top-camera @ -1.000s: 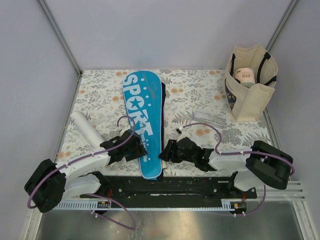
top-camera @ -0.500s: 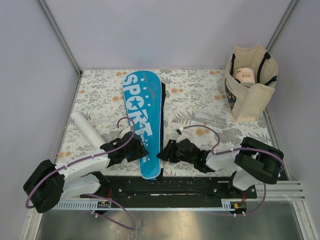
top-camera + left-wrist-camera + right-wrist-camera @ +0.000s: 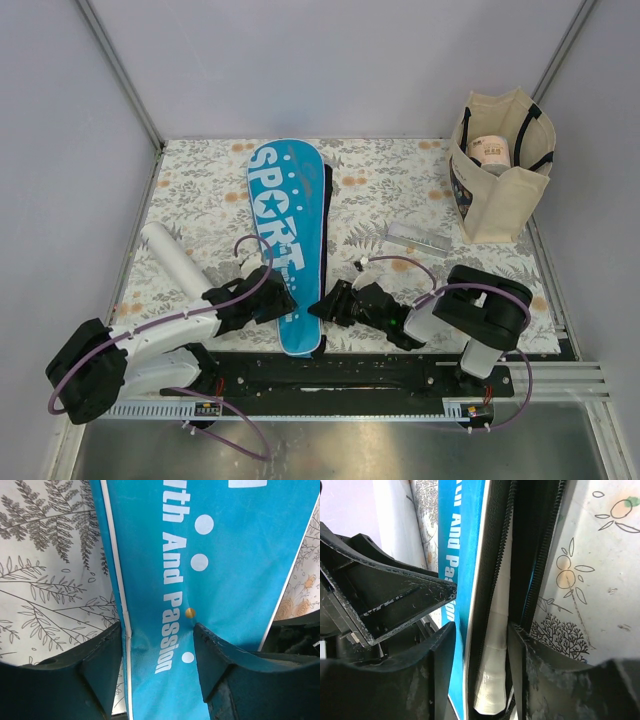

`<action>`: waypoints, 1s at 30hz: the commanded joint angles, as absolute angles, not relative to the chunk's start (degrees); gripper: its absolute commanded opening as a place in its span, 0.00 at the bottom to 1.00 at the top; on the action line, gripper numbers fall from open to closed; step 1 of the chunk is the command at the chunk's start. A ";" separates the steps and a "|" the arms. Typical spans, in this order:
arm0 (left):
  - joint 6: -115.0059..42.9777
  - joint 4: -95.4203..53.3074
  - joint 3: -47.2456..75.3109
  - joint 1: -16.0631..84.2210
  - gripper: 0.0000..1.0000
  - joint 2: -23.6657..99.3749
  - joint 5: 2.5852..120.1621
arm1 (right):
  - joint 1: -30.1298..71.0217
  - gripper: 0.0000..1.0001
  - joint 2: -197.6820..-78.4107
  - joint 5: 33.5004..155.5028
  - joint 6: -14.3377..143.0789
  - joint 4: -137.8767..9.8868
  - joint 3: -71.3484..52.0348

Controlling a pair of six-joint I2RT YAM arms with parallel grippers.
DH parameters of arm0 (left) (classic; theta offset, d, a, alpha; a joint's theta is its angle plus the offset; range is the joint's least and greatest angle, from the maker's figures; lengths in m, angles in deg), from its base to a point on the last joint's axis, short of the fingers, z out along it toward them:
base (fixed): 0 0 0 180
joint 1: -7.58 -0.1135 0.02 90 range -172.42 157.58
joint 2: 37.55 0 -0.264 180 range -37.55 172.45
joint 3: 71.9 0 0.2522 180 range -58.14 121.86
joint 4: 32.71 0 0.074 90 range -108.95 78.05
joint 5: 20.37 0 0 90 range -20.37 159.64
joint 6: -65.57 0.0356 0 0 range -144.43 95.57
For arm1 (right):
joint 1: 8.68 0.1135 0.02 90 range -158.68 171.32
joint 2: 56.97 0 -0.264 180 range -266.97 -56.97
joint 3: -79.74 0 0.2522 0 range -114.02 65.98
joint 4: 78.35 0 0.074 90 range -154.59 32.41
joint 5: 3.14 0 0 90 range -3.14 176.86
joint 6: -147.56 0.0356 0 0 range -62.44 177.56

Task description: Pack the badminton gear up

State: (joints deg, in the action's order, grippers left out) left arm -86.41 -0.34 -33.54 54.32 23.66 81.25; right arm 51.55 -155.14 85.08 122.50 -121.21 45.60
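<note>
The blue "SPORT" cover (image 3: pixel 288 230) lies lengthwise in the middle of the table, its narrow end toward me. My left gripper (image 3: pixel 270 302) is part open around the cover's left edge; in the left wrist view the blue fabric (image 3: pixel 160 630) puckers between the fingers (image 3: pixel 102 665). My right gripper (image 3: pixel 322 306) is part closed on the cover's open zipper edge (image 3: pixel 495 580), with a white racket handle (image 3: pixel 492 680) inside between the fingers (image 3: pixel 530 670). The white tube (image 3: pixel 175 258) lies to the left of the cover. The racket frames are hidden in the cover. No shuttlecock shows.
The beige tote (image 3: pixel 500 185) with black handles stands at the back right with a roll inside. A small clear plastic piece (image 3: pixel 420 238) lies right of the cover. The left gripper's finger (image 3: pixel 395 600) sits close beside my right gripper.
My right gripper has slid left onto the cover's right edge and its arm has swung in. My left gripper has stayed in place on the cover.
</note>
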 commanded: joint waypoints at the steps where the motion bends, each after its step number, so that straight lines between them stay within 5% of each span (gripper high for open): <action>1: -88.15 -5.59 -34.14 56.45 0.61 24.23 76.32 | 52.14 0.53 -155.75 88.53 123.03 -128.75 43.22; 8: -88.94 -6.38 -34.32 57.59 0.61 23.53 76.84 | 52.40 0.31 -159.00 88.70 124.35 -128.39 41.11; 12: -89.91 -8.32 -35.11 58.20 0.61 22.83 76.58 | 52.67 0.41 -162.87 88.97 124.18 -135.60 41.28; 17: -90.18 -8.67 -35.46 58.56 0.61 22.57 76.32 | 52.67 0.42 -163.15 90.98 118.57 -147.57 44.36; 30: -89.13 -1.29 -33.01 58.82 0.62 17.47 81.41 | 52.58 0.73 -141.54 80.64 116.81 -98.31 40.42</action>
State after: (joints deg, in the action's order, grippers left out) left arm -89.23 -2.05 -35.37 58.39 19.79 81.84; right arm 51.98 -149.41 85.89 118.92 -113.91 44.42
